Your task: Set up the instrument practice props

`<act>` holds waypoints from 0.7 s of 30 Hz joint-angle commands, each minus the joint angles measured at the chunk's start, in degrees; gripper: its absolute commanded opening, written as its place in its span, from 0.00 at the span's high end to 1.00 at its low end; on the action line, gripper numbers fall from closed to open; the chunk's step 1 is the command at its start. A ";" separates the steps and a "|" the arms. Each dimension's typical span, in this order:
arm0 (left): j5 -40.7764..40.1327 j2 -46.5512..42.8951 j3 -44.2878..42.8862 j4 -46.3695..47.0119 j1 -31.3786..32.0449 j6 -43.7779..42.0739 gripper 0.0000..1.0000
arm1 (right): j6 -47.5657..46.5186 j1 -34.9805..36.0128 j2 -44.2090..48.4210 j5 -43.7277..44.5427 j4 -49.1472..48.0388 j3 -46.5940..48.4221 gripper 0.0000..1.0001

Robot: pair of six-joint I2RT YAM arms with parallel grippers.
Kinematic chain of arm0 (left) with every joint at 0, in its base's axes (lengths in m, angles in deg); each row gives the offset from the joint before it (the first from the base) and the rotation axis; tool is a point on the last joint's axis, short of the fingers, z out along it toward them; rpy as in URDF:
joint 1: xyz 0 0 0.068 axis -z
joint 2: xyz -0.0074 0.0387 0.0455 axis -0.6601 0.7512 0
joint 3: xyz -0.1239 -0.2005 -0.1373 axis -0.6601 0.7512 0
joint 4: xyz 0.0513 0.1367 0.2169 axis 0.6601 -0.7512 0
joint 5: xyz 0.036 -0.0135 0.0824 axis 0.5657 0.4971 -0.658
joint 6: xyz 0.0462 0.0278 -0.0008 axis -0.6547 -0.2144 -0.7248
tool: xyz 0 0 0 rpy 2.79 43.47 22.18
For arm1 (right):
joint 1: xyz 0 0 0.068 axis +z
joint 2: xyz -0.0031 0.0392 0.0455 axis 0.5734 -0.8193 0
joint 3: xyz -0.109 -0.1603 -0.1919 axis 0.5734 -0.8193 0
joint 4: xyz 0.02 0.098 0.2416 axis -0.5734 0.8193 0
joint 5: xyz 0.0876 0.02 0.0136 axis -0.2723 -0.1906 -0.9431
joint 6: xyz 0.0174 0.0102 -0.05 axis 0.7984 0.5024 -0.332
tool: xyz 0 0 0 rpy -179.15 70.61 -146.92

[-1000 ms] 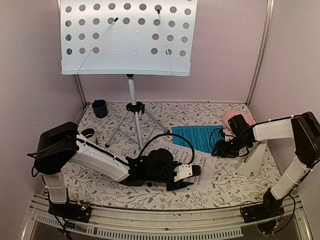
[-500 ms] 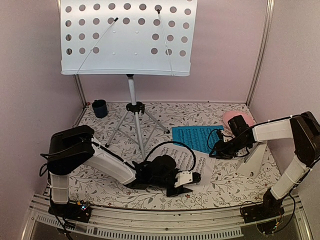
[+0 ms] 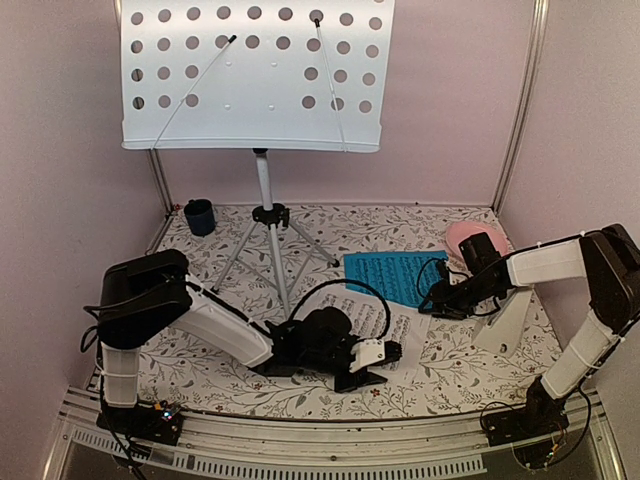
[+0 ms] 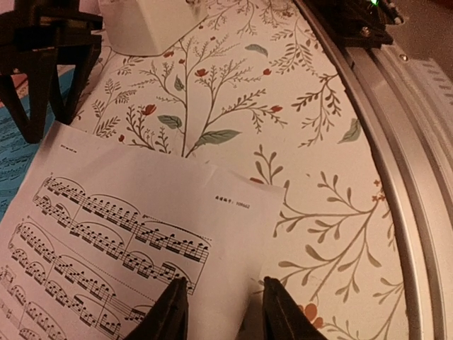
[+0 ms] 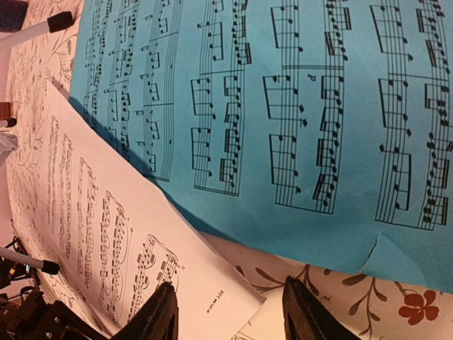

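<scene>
We see the music stand upright at the back centre of the top view. Its perforated tray fills the upper part of the frame, and its tripod legs are planted on the floral table.

The blue music sheet lies flat on the table right of centre. The white music sheet lies just below it in the frame, and their edges meet. In the right wrist view a dark shadow runs along that shared edge.

The white metronome stands at the right of the frame, near both sheets and just under the right forearm.

The left gripper sits low over the lower edge of the white sheet. In the left wrist view its fingers are parted, with the paper's corner area flat between them. We judge it open, holding nothing.

The right gripper is down where the two sheets meet. Its fingers also stand apart, over the corner of the white sheet and bare table, so it too is open. The left wrist view shows this gripper in the upper left as two dark, separated prongs.

A pink plate lies at the back right, partly behind the right wrist. A dark cup stands at the back left, near the stand's legs.
</scene>
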 commanded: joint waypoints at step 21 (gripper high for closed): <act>-1.37 -0.52 -1.79 -5.35 -4.65 5.70 0.75 | -0.26 -3.31 -2.16 -5.98 -5.72 -4.03 0.54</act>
